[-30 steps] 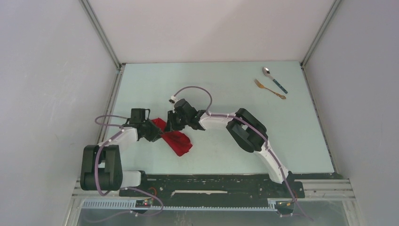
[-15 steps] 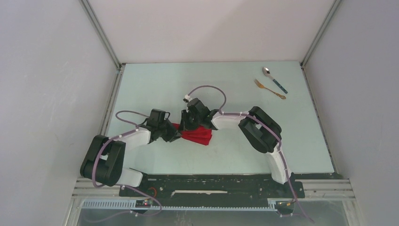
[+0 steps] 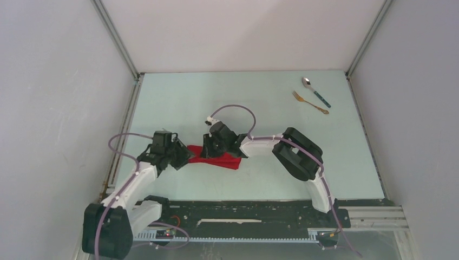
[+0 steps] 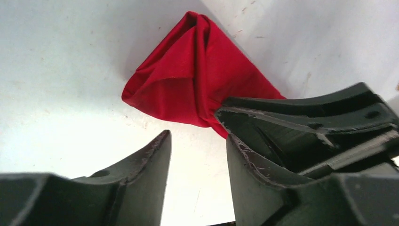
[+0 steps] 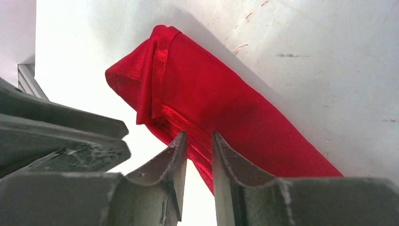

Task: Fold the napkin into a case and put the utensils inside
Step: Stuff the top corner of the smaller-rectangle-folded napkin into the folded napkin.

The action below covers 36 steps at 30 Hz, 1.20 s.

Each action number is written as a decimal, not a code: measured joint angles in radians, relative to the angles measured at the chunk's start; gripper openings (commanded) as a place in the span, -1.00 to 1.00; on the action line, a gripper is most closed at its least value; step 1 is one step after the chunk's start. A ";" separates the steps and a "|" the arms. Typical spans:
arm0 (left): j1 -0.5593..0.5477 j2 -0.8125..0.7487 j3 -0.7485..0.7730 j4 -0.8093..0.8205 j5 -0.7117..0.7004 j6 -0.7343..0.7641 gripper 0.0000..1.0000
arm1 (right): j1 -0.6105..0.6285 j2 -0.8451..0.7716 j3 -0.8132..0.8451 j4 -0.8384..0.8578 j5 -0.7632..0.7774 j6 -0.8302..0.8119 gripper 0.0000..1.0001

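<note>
The right end effector [image 5: 197,141] has its jaws drawn narrow over the layered long edge of the napkin [image 5: 226,103], and the red cloth runs through the slit between them, but they stand apart over that edge rather than pinching it. The left end effector [image 4: 195,141] stands open with only bare surface [image 3: 243,103] showing in the gap. The napkin's bunched left end lies just beyond its fingertips, untouched. From above, the napkin is a narrow red strip lying across the near middle of the surface, with the right end effector on its left half and the left one just off its left tip. That end is gathered into a loose, rumpled point, while the rest of the strip looks flat, with a hemmed band along one side. The spoon [image 3: 315,91] and fork [image 3: 310,102] lie side by side at the far right corner, well apart from both arms. The step in hand seems to be the folding, near its finish: the strip is formed but the left end is untidy. The next move probably calls for squaring that end and leaving a layer that can be lifted as a pocket. After that, one arm must reach to the far corner for the utensils while the thin, slippery cloth stays put.
</note>
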 measured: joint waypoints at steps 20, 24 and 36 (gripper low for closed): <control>0.055 0.200 0.157 -0.118 -0.140 0.078 -0.33 | -0.028 0.110 -0.002 0.300 -0.245 0.055 -0.25; 0.056 0.159 0.157 -0.137 -0.191 0.077 -0.43 | -0.039 0.120 0.000 0.327 -0.286 0.060 -0.32; 0.130 0.174 0.145 -0.132 -0.200 0.071 -0.81 | -0.032 0.225 0.133 0.328 -0.350 0.079 -0.48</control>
